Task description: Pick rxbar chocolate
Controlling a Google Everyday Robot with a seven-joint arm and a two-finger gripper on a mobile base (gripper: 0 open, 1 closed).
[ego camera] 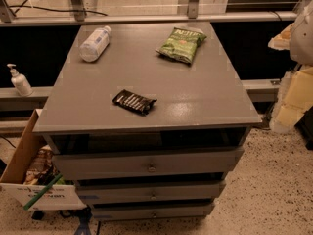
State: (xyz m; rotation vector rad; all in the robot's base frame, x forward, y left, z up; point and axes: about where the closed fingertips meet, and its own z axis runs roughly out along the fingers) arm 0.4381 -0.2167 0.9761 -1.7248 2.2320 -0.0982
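The rxbar chocolate (134,102) is a small flat black bar with white lettering lines. It lies flat on the grey cabinet top (195,102), left of centre and near the front edge. My gripper (292,94) shows as pale cream shapes at the right edge of the view, beyond the cabinet's right side. It is well to the right of the bar and holds nothing that I can see.
A white plastic bottle (95,43) lies at the back left of the top and a green chip bag (181,44) at the back right. Drawers (151,166) front the cabinet. A cardboard box (34,175) sits on the floor at left, with a pump bottle (20,81) on the ledge behind it.
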